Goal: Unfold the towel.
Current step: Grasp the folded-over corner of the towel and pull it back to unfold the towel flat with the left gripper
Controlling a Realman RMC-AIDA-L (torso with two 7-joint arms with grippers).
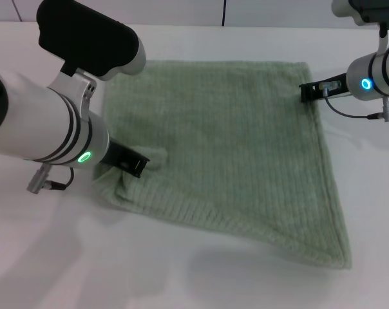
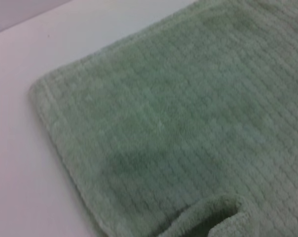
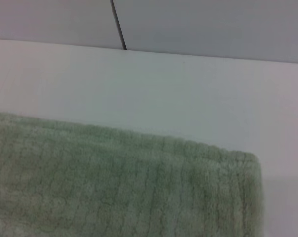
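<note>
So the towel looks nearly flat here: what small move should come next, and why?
Probably the left gripper should draw its bunched near-left corner outward. The towel lies mostly spread on the table, but cloth is rumpled and curled by that gripper, while the right gripper sits at the far-right corner.

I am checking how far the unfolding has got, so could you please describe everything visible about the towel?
The towel is pale sage-green terry with fine ribbed lines and hemmed edges. It lies spread nearly flat on the white table, its outline skewed rather than square. Its near-left corner is bunched and curled up where the left gripper meets it. The right gripper is at the far-right corner.
</note>
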